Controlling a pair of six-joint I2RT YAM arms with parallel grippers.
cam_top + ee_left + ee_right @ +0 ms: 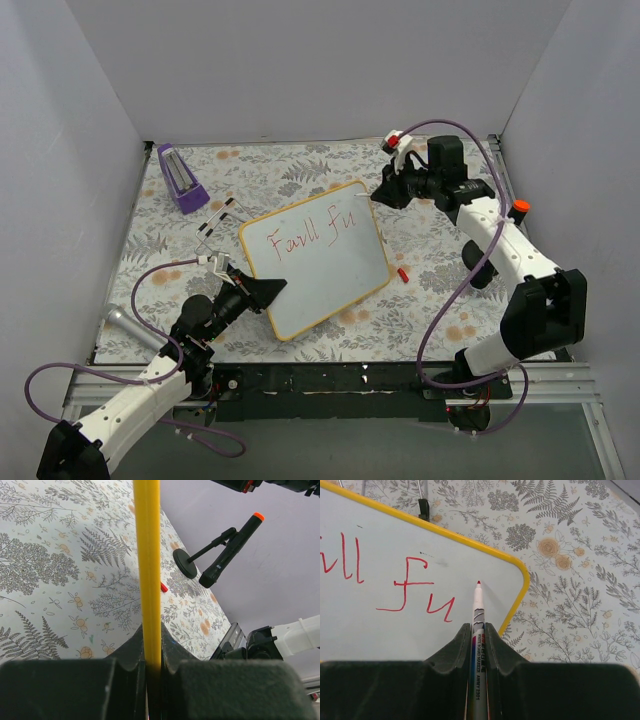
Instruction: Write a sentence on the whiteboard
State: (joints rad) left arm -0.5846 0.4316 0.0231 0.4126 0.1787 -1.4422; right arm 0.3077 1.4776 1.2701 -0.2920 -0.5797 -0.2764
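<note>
Whiteboard, flat, white and yellow-framed, is clenched at its near-left edge by the jaws of the left gripper. The jaws of the right gripper grasp a white marker pen, its red tip beside the red handwritten words "Faull fu". The board lies mid fern-patterned worktop.

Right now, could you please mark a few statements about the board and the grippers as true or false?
1. The right gripper holds a marker, tip over the whiteboard. True.
2. The left gripper is open. False: it is shut on the whiteboard's yellow edge.
3. The sentence so far ends in "fu". True.
4. The purple block lies on the whiteboard. False: it lies apart, to the far left.
</note>
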